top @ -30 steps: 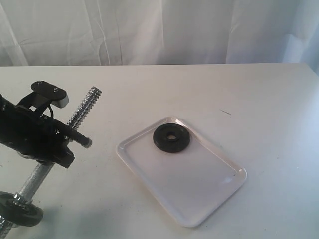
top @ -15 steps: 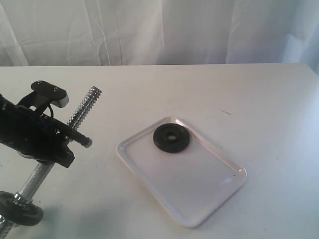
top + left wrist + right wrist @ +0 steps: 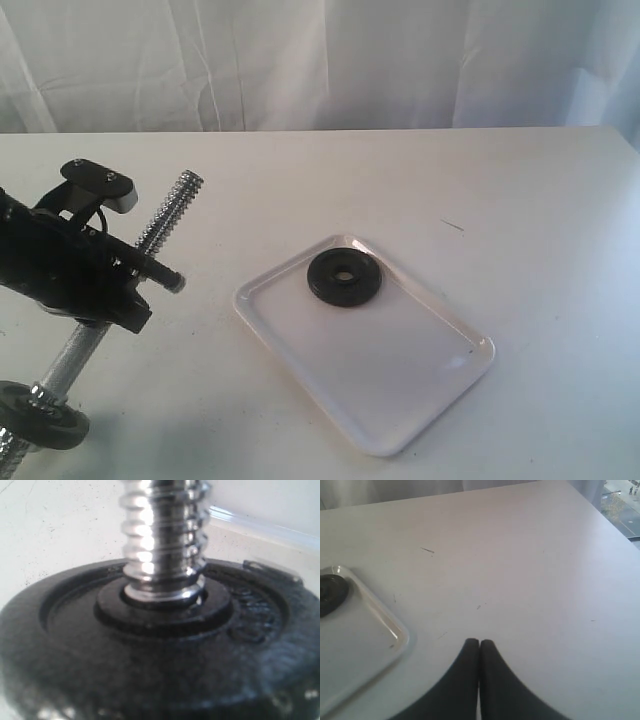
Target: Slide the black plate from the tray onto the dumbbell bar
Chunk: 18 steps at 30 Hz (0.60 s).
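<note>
The black plate [image 3: 344, 278] lies flat in the far corner of the white tray [image 3: 400, 390]; the right wrist view shows it too, the plate [image 3: 329, 594] in the tray [image 3: 365, 645]. At the left, the chrome dumbbell bar [image 3: 165, 220] is held tilted, threaded end up. My left gripper [image 3: 125, 285] is shut on its middle. Another black disc [image 3: 45, 422] sits on the bar's low end and fills the left wrist view as the disc [image 3: 160, 670] around the threaded bar [image 3: 165, 540]. My right gripper [image 3: 479, 643] is shut and empty above bare table, apart from the tray.
The white table [image 3: 520, 220] stretches to the right of the tray. A white curtain [image 3: 320, 60] hangs behind the table's far edge. The table's right edge [image 3: 615, 525] shows in the right wrist view.
The left gripper and the bar have shifted very slightly; the disc on the low end has moved a touch. Plate, tray and right gripper are as before.
</note>
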Available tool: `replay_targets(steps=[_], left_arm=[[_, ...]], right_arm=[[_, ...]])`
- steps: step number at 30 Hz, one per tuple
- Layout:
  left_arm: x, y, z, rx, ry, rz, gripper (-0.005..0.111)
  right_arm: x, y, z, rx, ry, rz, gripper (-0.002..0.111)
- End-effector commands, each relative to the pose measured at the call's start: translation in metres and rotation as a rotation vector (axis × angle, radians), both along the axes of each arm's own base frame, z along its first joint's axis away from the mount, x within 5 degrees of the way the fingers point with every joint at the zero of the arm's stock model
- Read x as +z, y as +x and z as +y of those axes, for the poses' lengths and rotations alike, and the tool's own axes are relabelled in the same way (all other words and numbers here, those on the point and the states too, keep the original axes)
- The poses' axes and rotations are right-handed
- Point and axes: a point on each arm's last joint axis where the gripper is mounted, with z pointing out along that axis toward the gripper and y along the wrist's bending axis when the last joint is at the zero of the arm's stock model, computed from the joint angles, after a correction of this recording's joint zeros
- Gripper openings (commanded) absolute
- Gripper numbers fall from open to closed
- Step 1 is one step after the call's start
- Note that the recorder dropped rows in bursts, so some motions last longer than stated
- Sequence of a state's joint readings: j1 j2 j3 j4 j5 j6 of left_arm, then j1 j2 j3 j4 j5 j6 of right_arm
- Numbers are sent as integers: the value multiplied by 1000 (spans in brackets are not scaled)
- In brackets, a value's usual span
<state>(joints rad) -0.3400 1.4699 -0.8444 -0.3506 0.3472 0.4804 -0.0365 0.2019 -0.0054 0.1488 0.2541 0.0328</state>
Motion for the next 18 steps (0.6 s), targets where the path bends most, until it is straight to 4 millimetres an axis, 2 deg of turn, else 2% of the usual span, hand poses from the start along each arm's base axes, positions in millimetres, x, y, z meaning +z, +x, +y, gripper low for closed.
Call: replay_targets(steps=[1,4,6,8,10,13,18], left_arm=[[26,5,-2,63,-87,-125,0],[26,6,-2,66,-88,-132,0],[26,6,-2,68,-88,-136,0],[26,6,-2,68,-88,-136,0],[26,6,-2,68,-88,-136,0],[26,6,-2,68,-88,-136,0],[26,7,-2,69,-88,-140,0]], right_arm=[[13,4,-2,-55,110,-161,0],[22,5,-4,-89,173,-266,0],[19,5,-4,-140,402,-239,0],[14,4,-1,-211,708,-164,0],[9,3,2,-247,850,-99,0],[7,2,2,-245,835,-76,0],[1,0,6,-272,930,14,0]])
